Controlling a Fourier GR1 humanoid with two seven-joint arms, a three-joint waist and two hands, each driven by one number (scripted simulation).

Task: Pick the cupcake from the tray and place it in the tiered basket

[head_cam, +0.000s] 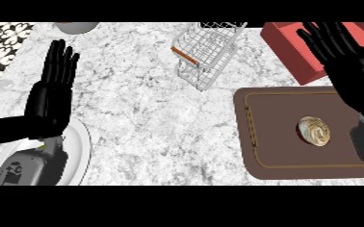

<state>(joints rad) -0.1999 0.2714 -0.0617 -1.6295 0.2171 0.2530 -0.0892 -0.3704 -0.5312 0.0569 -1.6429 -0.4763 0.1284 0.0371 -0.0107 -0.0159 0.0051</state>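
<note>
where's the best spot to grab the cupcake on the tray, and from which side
Probably grip the cupcake round its sides, under the swirled top, coming down from above on its right with the right hand. It stands upright and alone on the brown tray, and that open hand is nearest.

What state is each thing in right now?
Swirl-topped cupcake: upright on the brown rectangular tray, untouched.
White wire tiered basket: standing, no cupcake inside.
Left hand: open, resting, fingers up.
Right hand: open, fingers straight, holding nothing.
</note>
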